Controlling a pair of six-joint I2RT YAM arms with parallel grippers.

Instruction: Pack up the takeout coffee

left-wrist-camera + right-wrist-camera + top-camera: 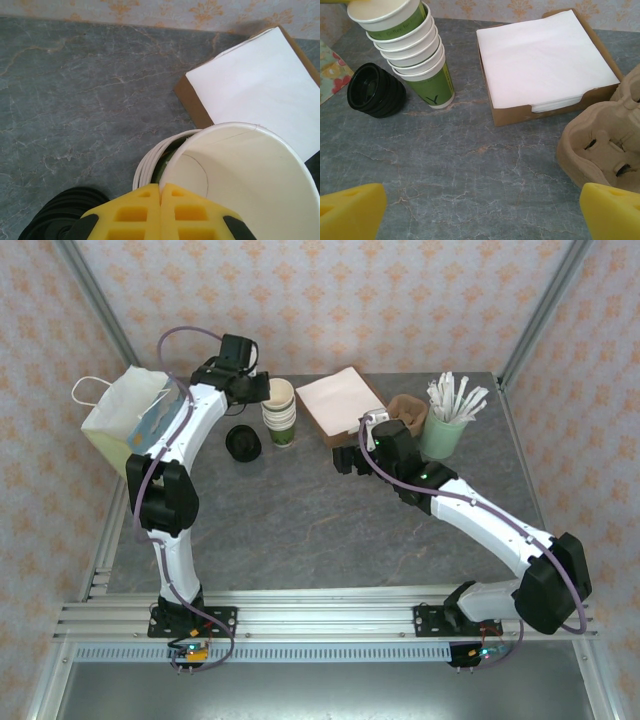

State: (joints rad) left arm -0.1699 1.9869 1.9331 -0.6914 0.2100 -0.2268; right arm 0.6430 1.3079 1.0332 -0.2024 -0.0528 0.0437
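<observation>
My left hand [160, 192] sits over the stack of cups [280, 412] at the back of the bench [470, 165]. Its yellow pads are pressed together with no gap between them. From the wrist camera they look clamped on the near rim wall of the top cup [250, 180], though the seam between the pads hides the paper, so I can't be sure. That top cup is lidless and cream inside. It sits tilted in the nest of rims below it, and I take it as the cup that will become the takeout coffee.

I expect the cup to be very light and soft-walled. A pinch on one side of the rim should hold it, but too much squeeze would crease the lip and a lid might then not seat. It may also drag the next cup up with it, since the cups nest closely.

The black lids [375, 90] stand in a short pile just left of the stack, and I'd judge them stiff and slick. The paper bag [125, 410] stands at the far left edge, well taller than any cup.

On the other side of the stack is the napkin tray [545, 55]. The pulp cup carrier [605, 140] lies beyond the tray. My right hand [480, 215] hangs over bare bench facing all this, fingers wide apart and empty. Nothing lies between the stack and the lids.
</observation>
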